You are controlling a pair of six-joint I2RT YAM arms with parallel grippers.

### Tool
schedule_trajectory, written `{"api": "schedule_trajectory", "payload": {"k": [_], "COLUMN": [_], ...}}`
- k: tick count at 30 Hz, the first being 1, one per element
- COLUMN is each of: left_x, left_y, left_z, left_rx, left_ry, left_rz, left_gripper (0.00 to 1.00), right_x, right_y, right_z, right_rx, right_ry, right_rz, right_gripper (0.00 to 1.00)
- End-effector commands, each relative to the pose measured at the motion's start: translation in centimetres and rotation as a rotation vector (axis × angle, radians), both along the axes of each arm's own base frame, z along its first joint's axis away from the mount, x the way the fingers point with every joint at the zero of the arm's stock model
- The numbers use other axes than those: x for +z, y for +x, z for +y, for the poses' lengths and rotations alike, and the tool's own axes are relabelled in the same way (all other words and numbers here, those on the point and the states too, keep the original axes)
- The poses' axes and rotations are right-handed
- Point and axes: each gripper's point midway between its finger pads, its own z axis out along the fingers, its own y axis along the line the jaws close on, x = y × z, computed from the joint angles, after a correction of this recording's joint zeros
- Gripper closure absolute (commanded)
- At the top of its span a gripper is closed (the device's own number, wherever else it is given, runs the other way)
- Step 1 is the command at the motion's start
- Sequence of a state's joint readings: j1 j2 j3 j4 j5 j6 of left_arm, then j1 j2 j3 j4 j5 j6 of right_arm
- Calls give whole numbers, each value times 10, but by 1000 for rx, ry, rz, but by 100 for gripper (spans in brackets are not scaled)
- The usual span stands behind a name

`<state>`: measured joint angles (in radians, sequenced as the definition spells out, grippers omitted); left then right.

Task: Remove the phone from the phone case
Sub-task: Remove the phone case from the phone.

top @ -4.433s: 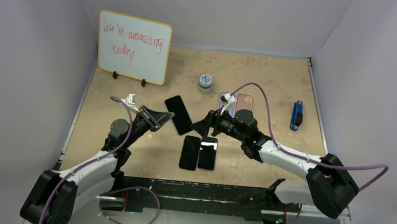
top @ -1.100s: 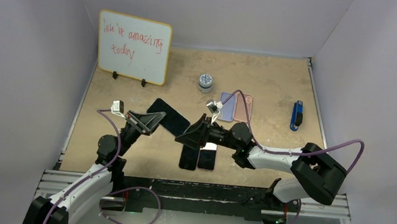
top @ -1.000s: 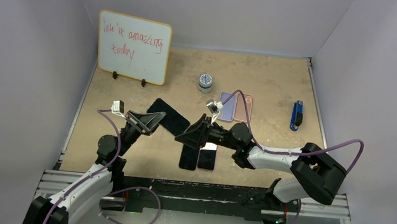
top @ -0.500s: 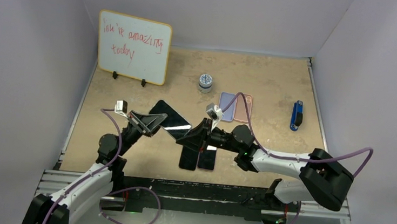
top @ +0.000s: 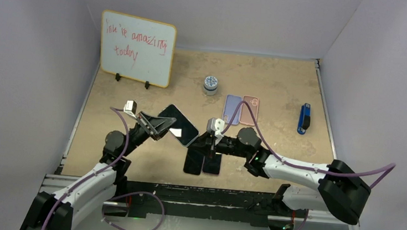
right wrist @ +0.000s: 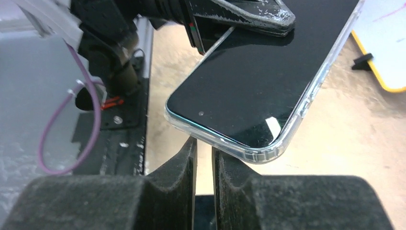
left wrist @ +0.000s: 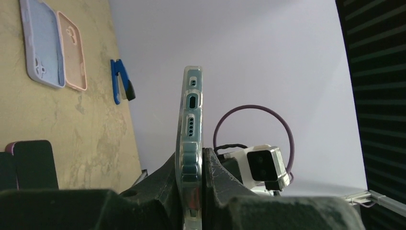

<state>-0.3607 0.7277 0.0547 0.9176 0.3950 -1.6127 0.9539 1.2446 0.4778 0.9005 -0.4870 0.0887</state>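
Note:
A black-screened phone [top: 178, 125] in a clear phone case [right wrist: 249, 154] hangs tilted above the table. My left gripper [top: 162, 127] is shut on its left end. The left wrist view shows the case edge-on [left wrist: 190, 96], clamped between the fingers [left wrist: 190, 158]. My right gripper [top: 201, 142] is at the phone's lower right corner. Seen from the right wrist, its jaws [right wrist: 204, 143] stand almost together with nothing between them. Their tips touch the underside of the case's rim.
Two dark phones [top: 195, 157] [top: 212, 159] lie side by side on the table under the right gripper. A purple case [top: 232, 109] and a pink case [top: 249, 108] lie behind. A blue tool [top: 304, 118], a small tin [top: 210, 84] and a whiteboard [top: 136, 48] stand farther off.
The right gripper's jaws have narrowed and it has drawn back to the right, to the phone's corner. The left gripper has carried the phone slightly right and turned it.

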Motion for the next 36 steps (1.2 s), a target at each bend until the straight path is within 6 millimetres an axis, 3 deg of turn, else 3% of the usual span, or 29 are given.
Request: {"api": "schedule_trajectory", "payload": {"k": [1,4,11,15,19,26,36], "left_x": [1,11,30,37,50,71,81], "left_y": [-6,-7,-10,-13,-19,-37,-50], "left_z": [-11,-15,-27,-36,-40,-45,-46], "left_rx": [-76,-94,-156,-218,-268,-358,-435], "left_ry": [52,83,197,303,355,419,457], "left_rz": [-4,-64,-234,-359,-464,-645,-762], "left_gripper": [100,100,100,100,100,100,100], "right_x": [29,23,10,13,22,28,49], "right_y": [26,18,-7,-16,-24,-25,-39], "right_z": [-4,-7,-32,-49,-57,-51,-34], "right_rx": [-89,-69,-63,-85,-76,-58,82], "right_ry": [19,6,10,35,60,35,47], "right_rz": [-218,-159,-6,22,30,82,107], "right_gripper": [100,96,65,49,39,36,43]}}
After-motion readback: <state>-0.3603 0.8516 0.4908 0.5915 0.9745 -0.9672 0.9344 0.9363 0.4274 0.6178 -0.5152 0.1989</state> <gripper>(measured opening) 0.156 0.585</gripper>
